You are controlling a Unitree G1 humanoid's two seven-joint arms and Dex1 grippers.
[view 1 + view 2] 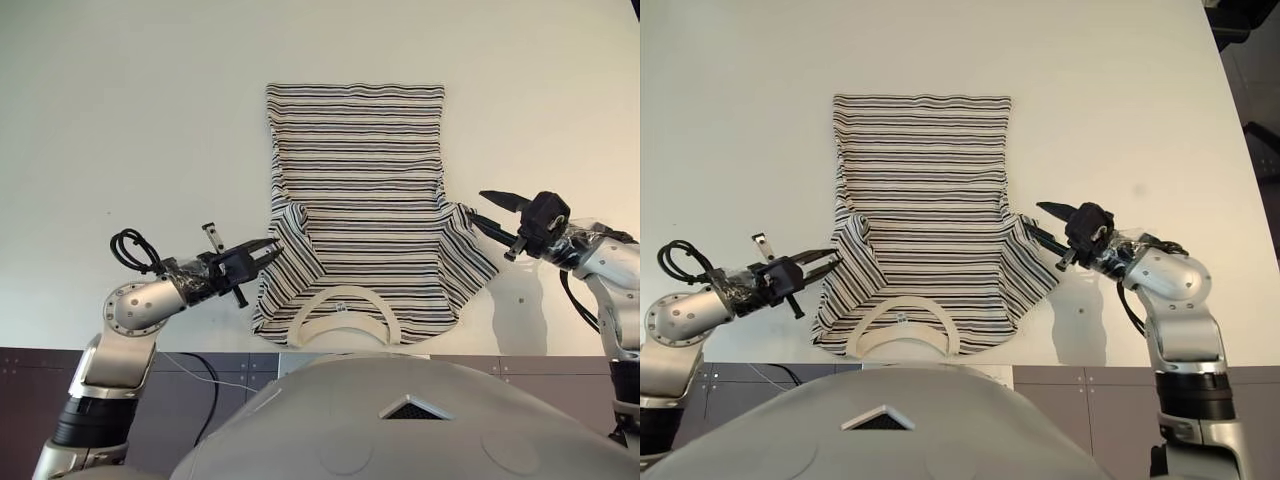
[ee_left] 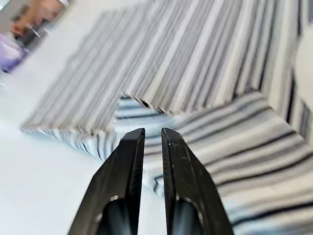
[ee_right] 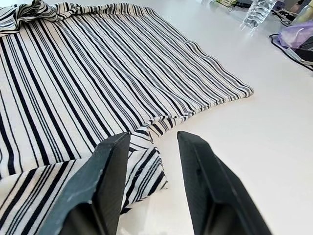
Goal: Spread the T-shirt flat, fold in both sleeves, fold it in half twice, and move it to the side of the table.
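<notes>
Left jaws, seen from the head views, stand a sliver apart with nothing between them, their tips just beside the left sleeve (image 1: pixel 285 270) of the striped T-shirt (image 1: pixel 358 170). Right jaws are partly open at the outer edge of the right sleeve (image 1: pixel 468 255); whether they touch the cloth cannot be told from here. The T-shirt lies flat on the white bench (image 1: pixel 120 120), hem far away and collar (image 1: pixel 345 300) nearest, with the collar's near edge hidden.

From the left wrist, the two dark jaws are almost together above the sleeve's edge. The far corner is too blurred to make out.

From the right wrist, the jaws are partly open, with the sleeve's corner lying under one jaw. A bottle (image 3: pixel 257 14) at the far edge is cut off.
</notes>
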